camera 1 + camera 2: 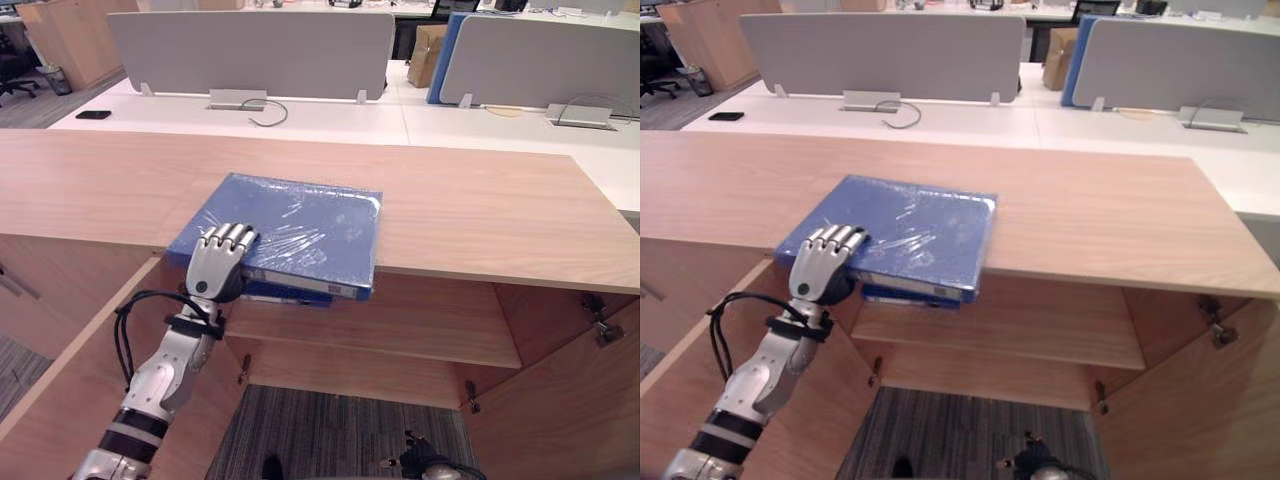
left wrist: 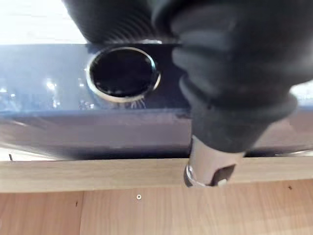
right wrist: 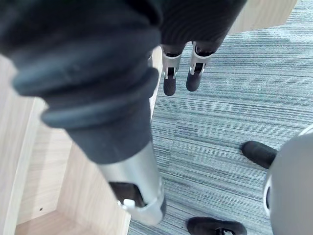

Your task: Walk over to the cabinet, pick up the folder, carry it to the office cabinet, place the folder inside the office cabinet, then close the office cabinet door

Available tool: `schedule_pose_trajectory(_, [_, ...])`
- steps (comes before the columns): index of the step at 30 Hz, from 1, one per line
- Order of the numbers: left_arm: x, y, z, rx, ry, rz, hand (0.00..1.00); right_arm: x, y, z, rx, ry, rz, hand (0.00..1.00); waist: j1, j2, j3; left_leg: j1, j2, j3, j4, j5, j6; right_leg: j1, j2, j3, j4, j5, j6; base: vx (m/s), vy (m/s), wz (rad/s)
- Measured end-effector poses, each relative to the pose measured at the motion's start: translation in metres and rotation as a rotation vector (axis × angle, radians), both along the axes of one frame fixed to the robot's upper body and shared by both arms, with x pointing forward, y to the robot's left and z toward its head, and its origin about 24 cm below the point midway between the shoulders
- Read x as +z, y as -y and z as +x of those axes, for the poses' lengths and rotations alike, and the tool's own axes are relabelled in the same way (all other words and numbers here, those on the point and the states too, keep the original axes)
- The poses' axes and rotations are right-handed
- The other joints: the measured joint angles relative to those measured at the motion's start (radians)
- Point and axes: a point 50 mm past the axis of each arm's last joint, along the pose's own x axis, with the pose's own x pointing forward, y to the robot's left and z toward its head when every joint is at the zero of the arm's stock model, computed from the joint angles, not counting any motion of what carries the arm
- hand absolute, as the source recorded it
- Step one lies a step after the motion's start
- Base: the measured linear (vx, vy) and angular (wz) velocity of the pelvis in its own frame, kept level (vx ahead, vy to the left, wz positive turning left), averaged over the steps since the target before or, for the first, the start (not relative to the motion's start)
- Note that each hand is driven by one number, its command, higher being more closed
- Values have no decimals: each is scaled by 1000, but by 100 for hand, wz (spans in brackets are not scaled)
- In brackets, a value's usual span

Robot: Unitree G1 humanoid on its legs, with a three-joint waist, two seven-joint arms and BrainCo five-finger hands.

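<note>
Blue folder (image 1: 300, 225) at centre frame on cabinet top (image 1: 480, 215), near edge overhanging; left hand (image 1: 215, 265), lower left, grips its near corner, fingers curled on top, thumb across spine; right hand (image 3: 169, 81) hangs over carpet (image 3: 234, 98), fingers straight, holding nothing.

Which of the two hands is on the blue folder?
The left hand: its fingers curl over the near corner of the folder on the cabinet top. The right hand hangs open over the carpet.
</note>
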Motion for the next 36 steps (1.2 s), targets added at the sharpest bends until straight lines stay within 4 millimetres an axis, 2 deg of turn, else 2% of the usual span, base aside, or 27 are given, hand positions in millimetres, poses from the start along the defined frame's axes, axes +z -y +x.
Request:
schedule_pose_trajectory(10, [-2,1,3,33,15,-25,100,1,0,3,2,6,0,0,-10,3,-3,1,1,0,0,-1,-2,3,2,1,-2,0,0,14,-7,-1])
schedule_pose_trajectory(14, [-1,10,0,35,26,-107,100,0,-1,0,0,1,1,0,-10,4,-3,1,0,0,0,-1,-2,3,0,1,0,0,0,0,0,0])
schedule_pose_trajectory(17, [11,23,-12,2,45,-368,100,-1,-1,-5,-4,-17,1,0,-8,5,-2,0,-1,-1,0,-3,-1,2,-2,1,0,0,0,0,0,0])
schedule_pose_trajectory(19, [25,33,-24,-141,-2,-646,100,-3,0,-11,-10,-47,-1,0,-1,10,-4,-1,-2,-1,0,-3,-2,2,-2,0,-1,0,-1,0,0,0])
schedule_pose_trajectory(20, [26,34,-25,-163,-12,-681,100,-3,0,-11,-10,-50,-1,0,0,10,-4,-1,-2,-1,0,-3,-2,2,-1,0,-1,0,-1,0,0,0])
schedule_pose_trajectory(21, [31,35,-30,-248,-46,-811,100,-4,0,-13,-14,-58,-1,0,-1,11,-6,-3,-1,-1,0,-3,-2,0,-1,1,-1,0,-1,0,0,0])
schedule_pose_trajectory(22, [34,35,-33,-290,-62,-890,100,-4,1,-14,-15,-60,-1,0,-1,11,-6,-4,-1,-1,0,-3,-2,-1,-1,1,-1,0,-1,0,0,0])
schedule_pose_trajectory(23, [34,37,-38,-386,-104,-1078,100,-4,2,-14,-15,-63,-2,0,0,11,-7,-5,-1,-1,0,-2,-3,-1,0,1,0,0,-1,0,0,0])
schedule_pose_trajectory(27, [32,36,-47,-533,-172,-1429,100,-5,2,-16,-14,-74,8,0,0,13,-11,-15,2,0,1,2,-2,-13,0,3,8,0,-1,0,0,0])
schedule_pose_trajectory(34, [36,21,-62,-724,-175,-1785,100,-6,4,-21,-46,-96,28,0,7,21,-17,-24,6,5,1,10,5,-35,0,13,31,-1,-4,-10,4,-1])
schedule_pose_trajectory(36, [36,21,-65,-762,-174,-1826,100,-6,3,-21,-61,-93,37,0,10,23,-17,-24,8,6,0,11,6,-38,0,15,35,-2,-5,-45,14,-4])
